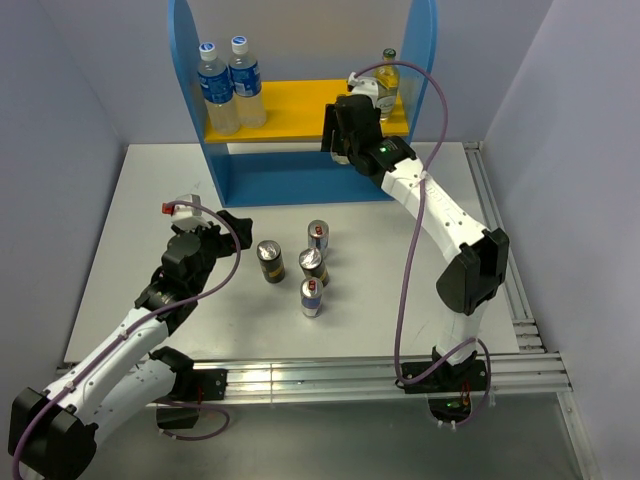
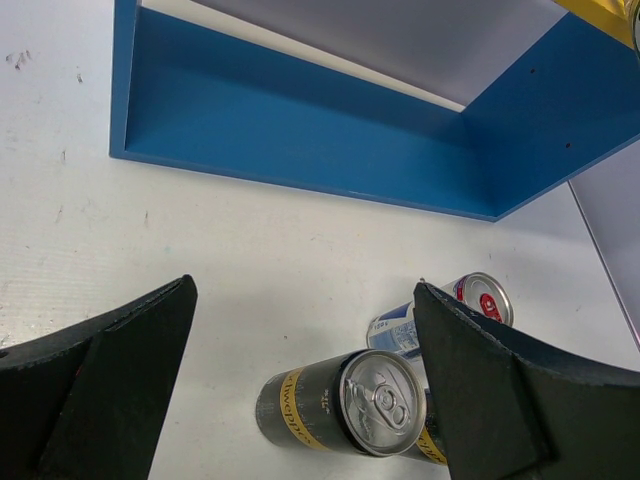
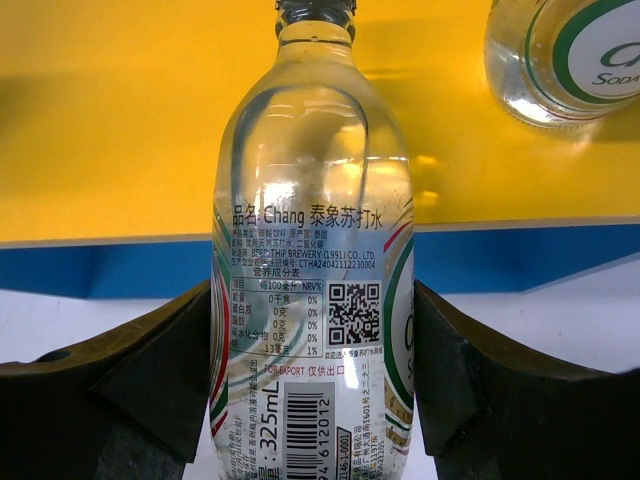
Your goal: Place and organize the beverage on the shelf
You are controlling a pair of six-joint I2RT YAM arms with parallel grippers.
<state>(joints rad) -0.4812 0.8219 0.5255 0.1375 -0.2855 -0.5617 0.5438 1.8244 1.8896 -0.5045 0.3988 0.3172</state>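
Observation:
The shelf (image 1: 300,165) has blue side panels and a yellow upper board (image 1: 290,105). My right gripper (image 1: 338,130) is at the right end of the board, shut on a clear glass bottle (image 3: 310,250); the bottle is hidden in the top view. A second glass bottle (image 1: 388,68) stands on the board beside it and shows in the right wrist view (image 3: 560,55). Two dark cans (image 1: 270,262) (image 1: 313,266) and two silver-blue cans (image 1: 318,237) (image 1: 312,297) stand on the table. My left gripper (image 1: 232,232) is open and empty, left of the cans (image 2: 340,405).
Two plastic water bottles with blue caps (image 1: 228,88) stand at the left end of the yellow board. The shelf's lower blue bay (image 2: 300,130) holds nothing. Grey walls close the table on three sides; a rail (image 1: 500,240) runs along its right edge.

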